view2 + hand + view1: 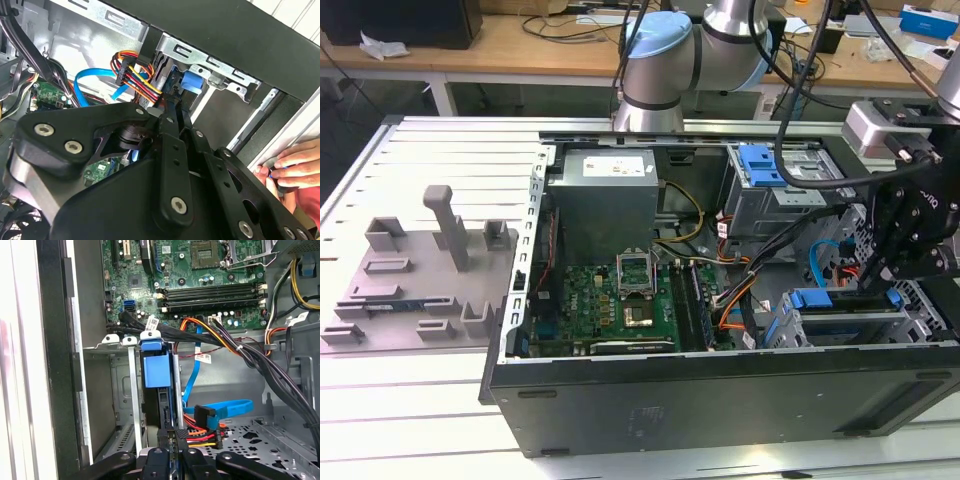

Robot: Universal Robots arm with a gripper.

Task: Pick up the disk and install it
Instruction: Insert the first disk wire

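The open computer case [720, 390] lies on its side on a slatted aluminium table [420, 150]. The gripper [892, 262] hangs inside the case at the exterior view's right, directly over the drive bay [840, 325].

The disk [156, 371], identified by its blue carrier frame, stands on edge in the metal drive cage [131, 390] in the first wrist view. The black fingers [167, 437] extend toward the disk's near edge and lie close together around it. Whether they clamp the disk or merely touch it cannot be determined.

In the second wrist view, the carrier's blue tab [191, 81] sits in the cage slot just beyond the fingertips. A bundle of red, yellow and orange wires [135, 75] and a blue data cable [92, 82] run beside the bay. A person's hands hold a small object beyond the outer edge of the case.

The motherboard [610, 300] and grey power supply [605, 195] occupy the left half of the case in the exterior view. A grey fixture plate [415, 275] lies on the table at the exterior view's left.
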